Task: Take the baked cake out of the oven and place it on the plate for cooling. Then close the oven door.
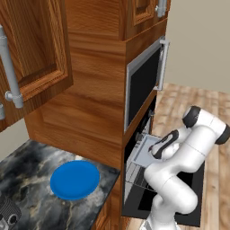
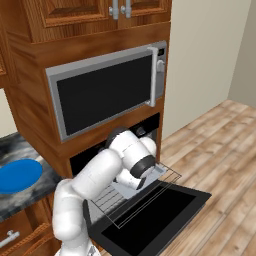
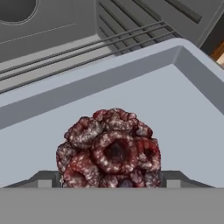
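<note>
We see a wood-panelled kitchen with a dark marble counter [image 1: 31,179] at the left. Our gripper [image 3: 112,186] hangs just over the baked cake [image 3: 109,148], its two fingertips [image 3: 43,180] spread wide on either side of the lump; whether they touch it we cannot tell. The cake sits on the grey tray [image 3: 183,118], pulled out on the wire rack [image 2: 170,175] of the oven [image 1: 134,166]. The oven door [image 2: 155,215] lies folded down, open. The blue plate [image 1: 74,179] rests on the counter, well apart; the microwave [image 2: 105,90] sits above the oven
</note>
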